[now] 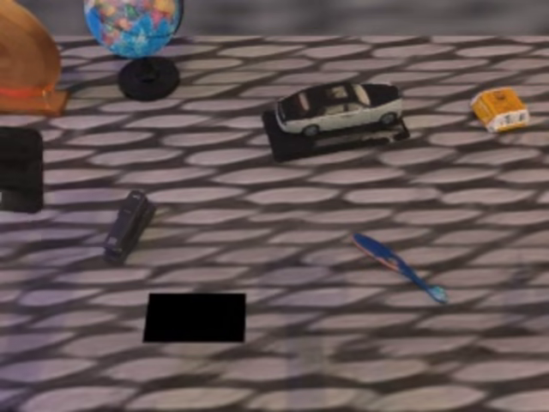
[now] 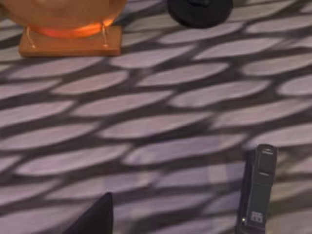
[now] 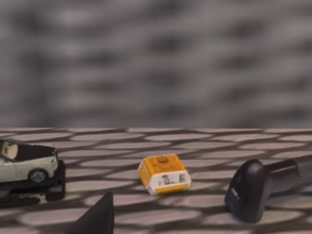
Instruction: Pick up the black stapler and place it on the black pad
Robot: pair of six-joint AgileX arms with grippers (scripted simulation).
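Note:
The black stapler (image 1: 129, 225) lies flat on the table's left side, its length running near to far. In the left wrist view the stapler (image 2: 258, 190) is off to one side of my left gripper, apart from it. Only one dark fingertip (image 2: 100, 214) of that gripper shows, with bare table beside it and nothing held. The black pad (image 1: 195, 317) lies flat just nearer than the stapler and to its right, with nothing on it. In the right wrist view a single fingertip (image 3: 100, 214) shows over bare table, far from both. Only my left arm shows in the top view.
A toy car on a black base (image 1: 339, 112) stands at the back centre, an orange box (image 1: 499, 109) at the back right, and a blue toothbrush (image 1: 399, 266) right of centre. A globe (image 1: 133, 26) and an orange wooden piece (image 1: 26, 69) stand at the back left. Part of my left gripper shows at the left edge. A black scanner (image 3: 258, 187) lies beside the box.

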